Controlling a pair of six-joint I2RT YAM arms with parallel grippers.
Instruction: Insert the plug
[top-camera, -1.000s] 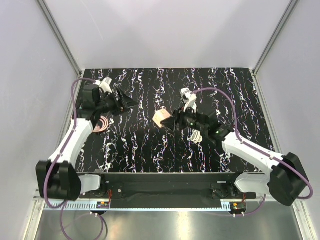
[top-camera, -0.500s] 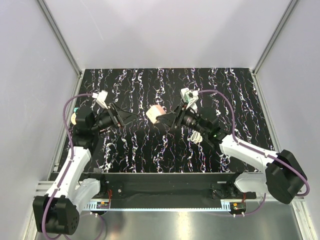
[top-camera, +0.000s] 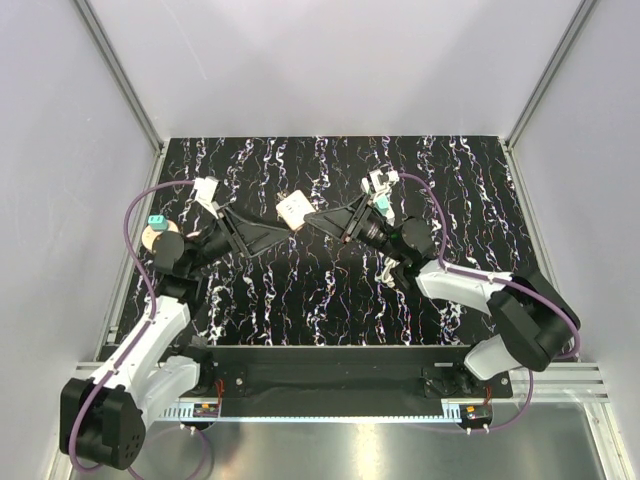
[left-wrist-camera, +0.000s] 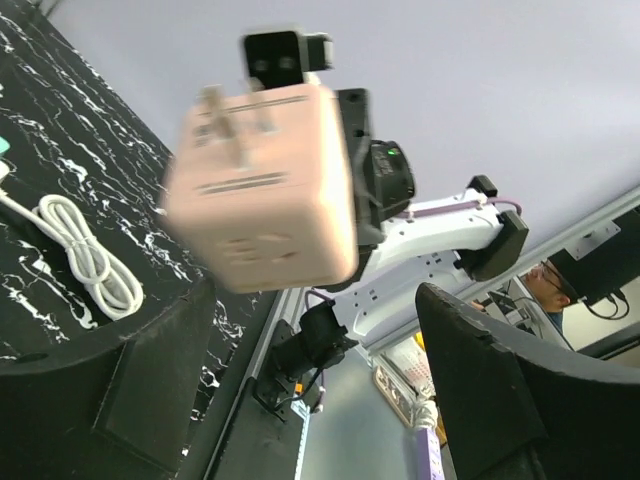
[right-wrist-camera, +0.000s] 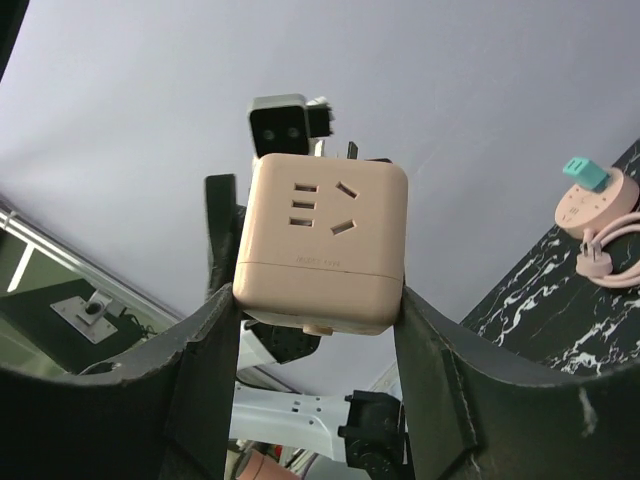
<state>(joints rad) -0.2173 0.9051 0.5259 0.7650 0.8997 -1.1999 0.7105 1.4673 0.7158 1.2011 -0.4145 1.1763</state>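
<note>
One plug (right-wrist-camera: 322, 240), a pale pink cube, sits aloft above the counter (top-camera: 330, 290), clenched in the right end effector (right-wrist-camera: 315, 300), the left end effector (left-wrist-camera: 320, 340) spread wide just short of it, so a mistimed release would likely drop it or skew its prongs (left-wrist-camera: 215, 115).

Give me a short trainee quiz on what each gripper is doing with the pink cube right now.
1. True or false: the right gripper is clamped on the pink cube.
2. The left gripper is: A) open, close to the cube; B) shut on the cube; C) shut on a white cord.
3. What sits on the round pink socket?
Key: 1 true; 2 A; 3 a teal block.
</note>
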